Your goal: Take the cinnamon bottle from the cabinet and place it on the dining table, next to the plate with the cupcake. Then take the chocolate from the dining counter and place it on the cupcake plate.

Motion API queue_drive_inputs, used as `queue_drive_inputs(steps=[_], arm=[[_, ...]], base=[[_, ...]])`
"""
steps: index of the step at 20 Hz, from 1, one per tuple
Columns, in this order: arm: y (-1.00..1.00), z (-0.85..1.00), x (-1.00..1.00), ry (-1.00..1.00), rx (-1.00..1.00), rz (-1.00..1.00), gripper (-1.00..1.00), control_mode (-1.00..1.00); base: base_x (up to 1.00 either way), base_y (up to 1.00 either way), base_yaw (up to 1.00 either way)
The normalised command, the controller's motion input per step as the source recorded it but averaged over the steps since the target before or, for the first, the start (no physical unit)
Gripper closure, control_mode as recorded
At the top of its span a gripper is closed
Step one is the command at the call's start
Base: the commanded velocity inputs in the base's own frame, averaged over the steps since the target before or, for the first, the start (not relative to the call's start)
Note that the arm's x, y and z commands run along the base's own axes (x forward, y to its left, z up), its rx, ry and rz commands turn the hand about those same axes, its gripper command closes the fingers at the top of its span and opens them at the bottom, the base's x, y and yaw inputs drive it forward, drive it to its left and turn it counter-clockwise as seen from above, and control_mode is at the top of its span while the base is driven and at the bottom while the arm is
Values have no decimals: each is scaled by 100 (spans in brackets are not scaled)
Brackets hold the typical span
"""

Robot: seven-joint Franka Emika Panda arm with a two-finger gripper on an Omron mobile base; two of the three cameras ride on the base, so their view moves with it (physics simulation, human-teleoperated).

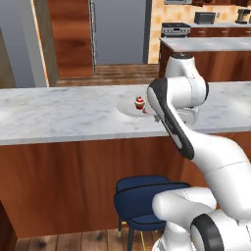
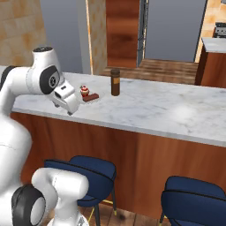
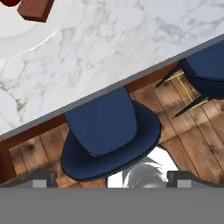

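marble dining table (image 2: 167, 110) | cinnamon bottle (image 2: 115, 82) upright, near cupcake (image 2: 84, 91) | chocolate (image 2: 91, 98) just beside cupcake | two blue stools (image 2: 88, 170) below | hand by table's edge

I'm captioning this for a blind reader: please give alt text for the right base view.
On the long marble dining table, the chocolate lies beside the cupcake, with the cinnamon bottle standing upright just to their right. The white arm reaches in from the left, above blue stools.

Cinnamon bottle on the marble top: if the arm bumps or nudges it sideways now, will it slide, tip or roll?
The cinnamon bottle stands upright, tall and narrow, so a high push would probably tip it. Being cylindrical, it would likely roll once down. The dining table looks polished, so a low nudge may just slide it.
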Motion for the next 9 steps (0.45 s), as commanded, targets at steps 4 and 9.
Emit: queue_drive_inputs(steps=[4, 9], arm=[[0, -24, -57, 0, -4, 15, -100, -100], [0, -29, -47, 3, 0, 17, -100, -100]], base=[[0, 0, 0], [0, 0, 0]])
